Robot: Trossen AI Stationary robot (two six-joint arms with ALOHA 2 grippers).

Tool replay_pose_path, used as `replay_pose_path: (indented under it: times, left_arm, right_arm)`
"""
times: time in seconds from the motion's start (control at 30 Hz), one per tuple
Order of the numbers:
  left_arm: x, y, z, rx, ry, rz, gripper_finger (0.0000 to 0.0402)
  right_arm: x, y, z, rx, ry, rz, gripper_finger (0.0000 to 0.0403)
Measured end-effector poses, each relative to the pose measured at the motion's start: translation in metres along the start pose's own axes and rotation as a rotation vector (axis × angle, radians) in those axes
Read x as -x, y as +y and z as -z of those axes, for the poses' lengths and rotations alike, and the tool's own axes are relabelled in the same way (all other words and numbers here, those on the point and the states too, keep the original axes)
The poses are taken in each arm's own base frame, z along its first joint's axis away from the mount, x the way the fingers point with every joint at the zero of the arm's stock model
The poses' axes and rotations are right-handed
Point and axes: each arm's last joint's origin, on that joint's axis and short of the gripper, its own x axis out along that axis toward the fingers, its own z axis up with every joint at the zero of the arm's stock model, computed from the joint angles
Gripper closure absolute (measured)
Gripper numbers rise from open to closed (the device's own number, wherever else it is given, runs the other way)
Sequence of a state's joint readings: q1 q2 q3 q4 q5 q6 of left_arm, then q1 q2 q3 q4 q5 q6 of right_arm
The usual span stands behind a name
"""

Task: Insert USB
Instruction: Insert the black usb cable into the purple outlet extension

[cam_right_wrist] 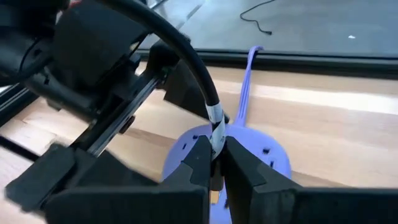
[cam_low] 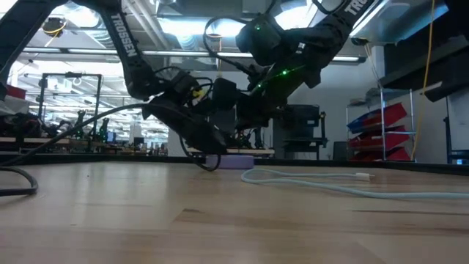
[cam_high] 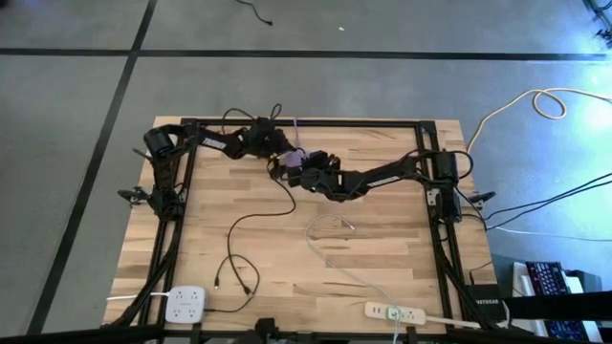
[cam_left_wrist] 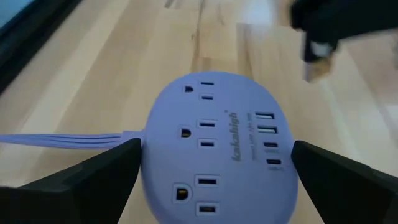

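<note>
**USB plug poised over the purple strip**

I see the purple power strip (cam_left_wrist: 214, 146) on the table's far middle, bracketed by my left gripper (cam_left_wrist: 214, 180), fingers spread. My right gripper (cam_right_wrist: 216, 163) pinches the black USB cable (cam_right_wrist: 186, 46) just above it.

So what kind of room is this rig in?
Likely a robotics lab or workshop: metal frames and benches stretch behind the table, red parts bins sit on a rack, and the floor is bare concrete with taped lines.

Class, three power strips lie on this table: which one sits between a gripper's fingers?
The round lavender power strip, between the left gripper's open fingers; the two white strips lie untouched along the table's near edge.
</note>
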State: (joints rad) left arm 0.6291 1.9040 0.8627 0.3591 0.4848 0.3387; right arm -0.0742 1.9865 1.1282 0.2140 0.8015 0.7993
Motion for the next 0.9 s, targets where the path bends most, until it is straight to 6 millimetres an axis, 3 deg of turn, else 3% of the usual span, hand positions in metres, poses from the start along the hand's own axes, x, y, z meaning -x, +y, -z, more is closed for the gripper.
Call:
replay_pose_path:
  times: [0.2, 0.37, 0.53, 0.77, 0.9]
  left_arm:
    - [0.003, 0.004, 0.003, -0.042, 0.011, 0.028, 0.0002]
    - [0.01, 0.005, 0.003, -0.005, -0.014, 0.116, 0.0002]
    - [0.025, 0.003, 0.001, -0.095, 0.067, 0.1, 0.0002]
    - [0.026, 0.006, 0.004, -0.088, 0.068, 0.087, 0.0002]
    - [0.026, 0.003, 0.009, -0.148, 0.081, 0.091, 0.0002]
  right_arm:
    - [-0.003, 0.005, -0.002, -0.108, -0.084, 0.04, 0.0402]
    - [-0.01, 0.018, 0.016, -0.135, -0.12, 0.075, 0.0402]
    - [-0.017, 0.025, 0.023, -0.214, -0.164, 0.101, 0.0402]
    - [-0.017, 0.027, 0.02, -0.268, -0.199, 0.095, 0.0402]
    - [-0.018, 0.033, 0.03, -0.287, -0.209, 0.09, 0.0402]
